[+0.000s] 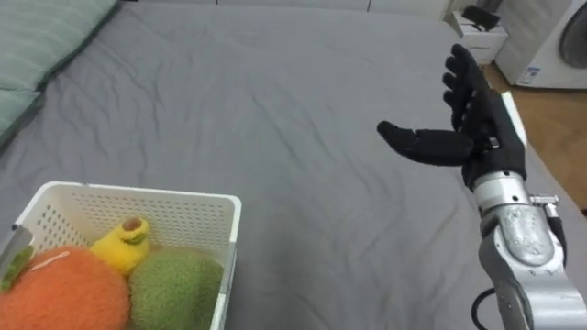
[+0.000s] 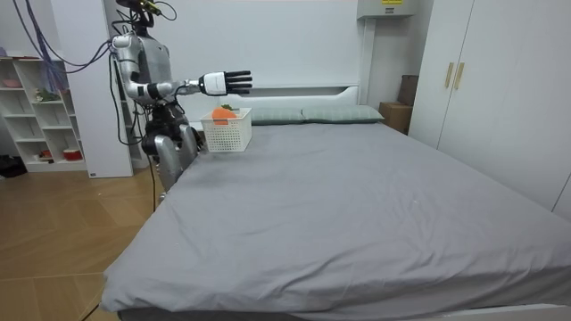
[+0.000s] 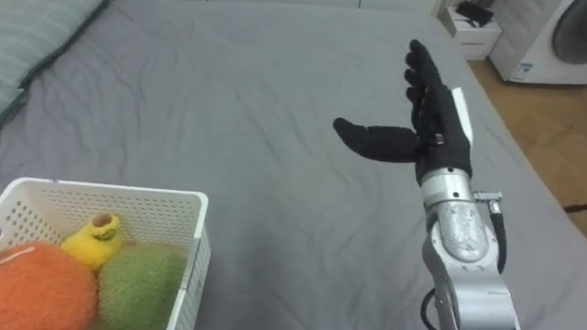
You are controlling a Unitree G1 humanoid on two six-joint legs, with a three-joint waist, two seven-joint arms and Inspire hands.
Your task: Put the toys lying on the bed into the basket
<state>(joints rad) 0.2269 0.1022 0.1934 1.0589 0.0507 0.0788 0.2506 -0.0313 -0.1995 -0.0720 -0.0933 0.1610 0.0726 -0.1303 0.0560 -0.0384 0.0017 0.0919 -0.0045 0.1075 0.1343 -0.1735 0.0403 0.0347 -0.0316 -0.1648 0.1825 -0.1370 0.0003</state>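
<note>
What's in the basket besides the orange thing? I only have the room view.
Observer: Three plush toys in the white basket: an orange toy, a yellow toy and a green toy.
Operator: Right hand holding anything?
Observer: No. The right hand is over the grey bed, fingers straight, thumb spread, palm empty.
Operator: What's past the bed?
Observer: A white appliance on the wood floor, on the robot's right.

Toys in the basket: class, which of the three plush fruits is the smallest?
The yellow toy, brown-tipped, near the far wall of the white basket. The orange toy and the green toy in front of it are round and much bigger.
</note>
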